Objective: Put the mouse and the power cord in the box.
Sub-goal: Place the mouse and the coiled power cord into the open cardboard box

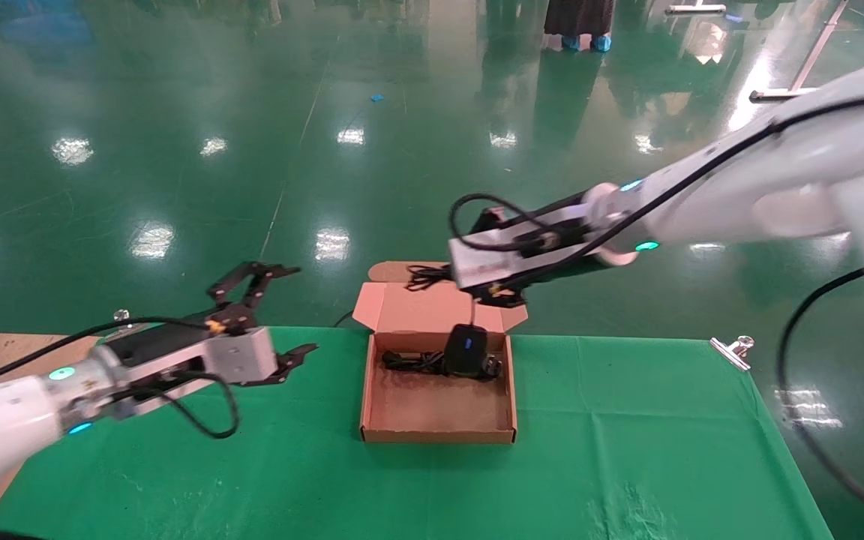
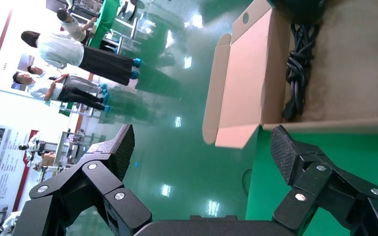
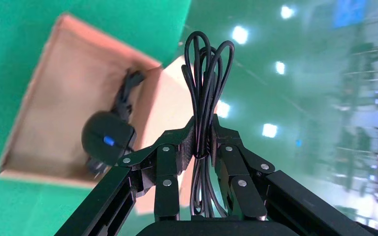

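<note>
While the right gripper (image 3: 204,140) pinches the mouse's looped cable above the box (image 1: 372,409) rear wall, the mouse (image 1: 466,348) dangles straight below over the power cord (image 1: 411,362) inside. Left of the box, the left gripper (image 1: 271,319) waits open.

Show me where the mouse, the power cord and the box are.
mouse (image 1: 466,349), head view, its black body.
power cord (image 2: 298,64), left wrist view, the coiled cable.
box (image 1: 438,434), head view, its near wall.
</note>
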Robot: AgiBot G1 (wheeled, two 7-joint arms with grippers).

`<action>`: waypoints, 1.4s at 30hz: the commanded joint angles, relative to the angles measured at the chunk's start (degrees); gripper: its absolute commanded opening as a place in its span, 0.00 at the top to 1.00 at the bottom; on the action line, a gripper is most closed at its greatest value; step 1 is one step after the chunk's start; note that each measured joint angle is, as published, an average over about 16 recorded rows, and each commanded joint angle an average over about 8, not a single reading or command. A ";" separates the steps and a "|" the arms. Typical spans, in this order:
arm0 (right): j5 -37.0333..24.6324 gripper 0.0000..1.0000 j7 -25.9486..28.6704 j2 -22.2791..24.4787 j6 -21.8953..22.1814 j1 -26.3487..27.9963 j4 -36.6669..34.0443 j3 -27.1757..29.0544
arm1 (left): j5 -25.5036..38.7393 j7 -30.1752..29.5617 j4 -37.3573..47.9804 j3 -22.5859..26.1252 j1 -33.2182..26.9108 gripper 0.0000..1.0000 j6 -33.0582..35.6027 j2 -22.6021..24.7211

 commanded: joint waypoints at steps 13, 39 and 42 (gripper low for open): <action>7.12 1.00 12.36 -0.28 13.41 -9.30 16.01 -14.25 | -6.11 6.80 7.50 -5.43 3.98 0.00 7.80 -4.63; 11.98 0.00 18.48 0.04 24.24 -14.35 15.89 -30.11 | -8.22 15.31 24.82 -7.34 1.90 0.00 18.98 -0.76; 11.87 0.00 18.48 0.04 24.08 -14.28 15.88 -29.94 | -8.20 15.25 24.61 -7.32 1.89 0.00 18.85 -0.78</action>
